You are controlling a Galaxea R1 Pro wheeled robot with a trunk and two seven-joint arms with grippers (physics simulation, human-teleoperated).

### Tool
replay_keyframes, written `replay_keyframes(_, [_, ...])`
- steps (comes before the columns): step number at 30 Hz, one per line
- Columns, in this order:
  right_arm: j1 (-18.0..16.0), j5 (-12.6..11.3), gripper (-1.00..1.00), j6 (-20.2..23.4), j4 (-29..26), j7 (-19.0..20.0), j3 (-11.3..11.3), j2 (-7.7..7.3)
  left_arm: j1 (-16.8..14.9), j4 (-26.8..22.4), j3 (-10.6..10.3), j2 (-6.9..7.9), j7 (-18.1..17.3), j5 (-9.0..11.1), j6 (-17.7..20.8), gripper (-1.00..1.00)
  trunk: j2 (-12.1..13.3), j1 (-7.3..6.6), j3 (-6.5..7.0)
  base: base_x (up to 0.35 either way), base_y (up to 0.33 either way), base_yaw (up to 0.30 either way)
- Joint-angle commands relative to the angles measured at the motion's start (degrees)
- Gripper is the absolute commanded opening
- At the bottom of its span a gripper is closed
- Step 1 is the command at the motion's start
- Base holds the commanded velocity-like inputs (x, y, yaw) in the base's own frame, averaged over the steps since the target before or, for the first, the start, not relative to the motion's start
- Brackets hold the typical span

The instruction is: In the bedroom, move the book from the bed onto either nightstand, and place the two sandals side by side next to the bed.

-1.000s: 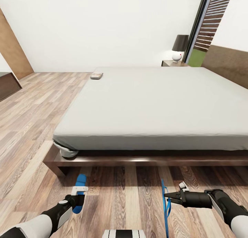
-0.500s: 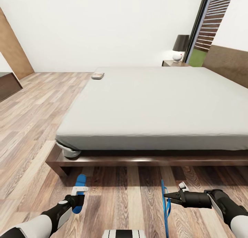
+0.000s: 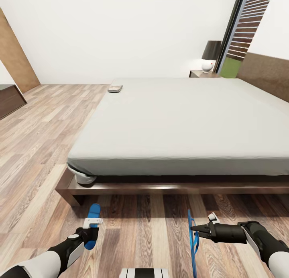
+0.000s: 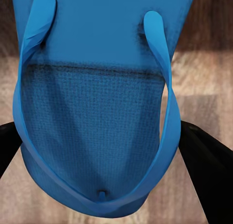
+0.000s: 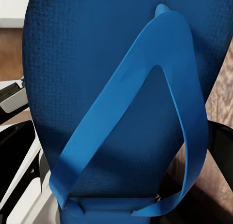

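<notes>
Blue sandal [image 4: 92, 122], strap side up, V-strap meeting at the toe post. Dark gripper fingers [image 4: 204, 161] flank the sole on both sides, closed against its edges. Blurred wood-plank floor [image 4: 204, 83] behind, below the sandal.

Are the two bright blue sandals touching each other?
Apart. Head view: left blue sandal and right blue sandal have bare wood-plank floor between them.

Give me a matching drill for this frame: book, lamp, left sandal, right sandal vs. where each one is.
Things:
1. book
2. lamp
3. left sandal
4. right sandal

Places:
A. on the nightstand
B. held by the right gripper, edge-on over the floor
C. far corner of the bed
D. held by the left gripper, near the bed's corner

Pairs: 1-C, 2-A, 3-D, 4-B
</notes>
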Motion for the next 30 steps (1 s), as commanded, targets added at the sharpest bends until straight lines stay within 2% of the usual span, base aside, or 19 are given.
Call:
replay_keyframes(1, [0.0,-0.2,-1.00,0.6,0.0,0.1,-0.1,0.00,0.0,0.0,-0.5,0.02,0.0,0.5,-0.1,-1.00,0.0,-0.01,-0.04,0.000,0.002,0.000])
replay_keyframes(7, [0.0,-0.2,-1.00,0.6,0.1,0.1,-0.1,0.00,0.0,0.0,-0.5,0.02,0.0,0.5,-0.2,-1.00,0.0,-0.01,-0.04,0.000,0.001,0.000])
replay_keyframes(10, [0.0,-0.2,-1.00,0.6,0.2,0.1,-1.6,0.00,0.0,0.0,-0.5,0.02,0.0,0.5,-0.1,-1.00,0.0,-0.01,0.01,0.000,0.000,-0.056])
replay_keyframes(14, [0.0,-0.2,-1.00,0.6,0.3,0.1,-2.5,0.00,0.0,0.0,-0.5,0.02,0.0,0.5,-0.1,-1.00,0.0,-0.01,0.07,0.000,0.000,-0.056])
replay_keyframes(24, [0.0,-0.1,-1.00,0.6,0.3,0.1,-2.7,0.10,0.0,-0.1,-0.5,0.02,0.0,0.5,-0.3,-1.00,0.0,-0.01,0.09,0.000,0.010,-0.007])
replay_keyframes(30, [0.0,0.0,-1.00,0.6,0.3,0.1,-2.8,0.70,0.1,-0.1,-0.6,0.01,0.0,0.5,-0.3,-1.00,0.0,-0.01,0.09,0.045,0.028,0.000])
